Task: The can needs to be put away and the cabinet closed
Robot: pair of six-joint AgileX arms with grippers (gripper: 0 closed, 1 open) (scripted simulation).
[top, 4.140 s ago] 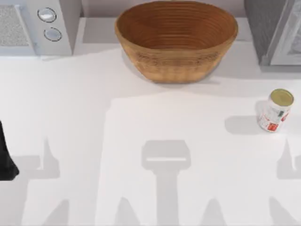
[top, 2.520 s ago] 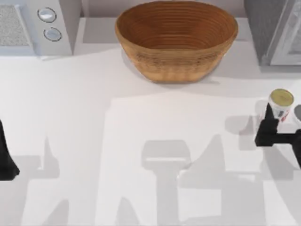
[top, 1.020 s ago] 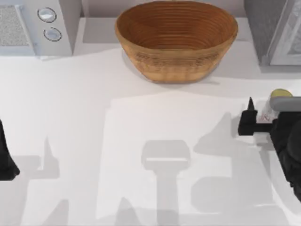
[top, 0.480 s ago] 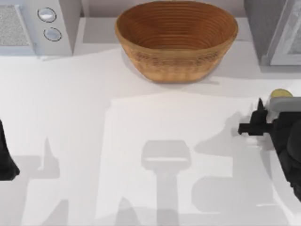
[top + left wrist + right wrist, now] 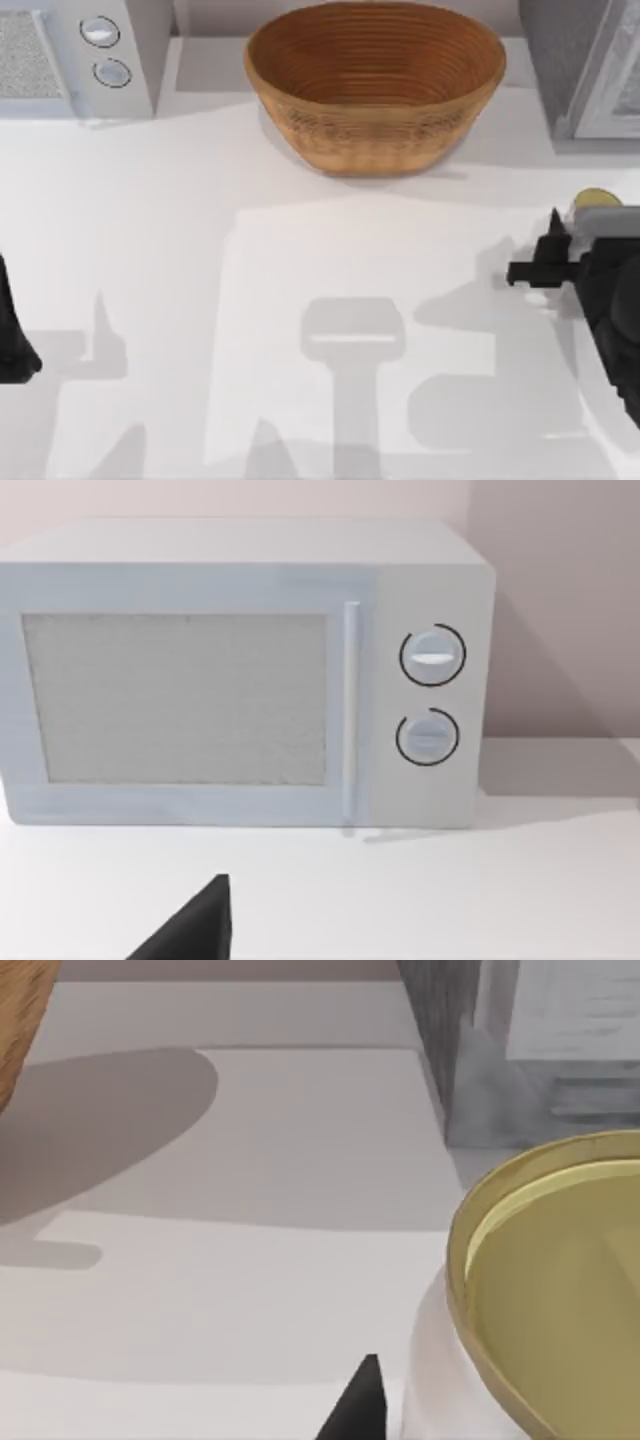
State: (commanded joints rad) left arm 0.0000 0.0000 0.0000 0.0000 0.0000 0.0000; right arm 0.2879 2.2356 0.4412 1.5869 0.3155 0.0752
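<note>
Right hand [image 5: 560, 262] sits at the gold-topped can [image 5: 592, 198]; grip cannot be told, label unreadable.

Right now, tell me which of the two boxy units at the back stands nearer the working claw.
The dark speckled cabinet, back right, just beyond the right claw; the knobbed microwave sits far left.

No text, brand or number can be read. The microwave [image 5: 240, 675] has two round knobs ringed by dark arc marks, and the can [image 5: 545, 1300] beside the cabinet [image 5: 520, 1050] shows no readable label.
</note>
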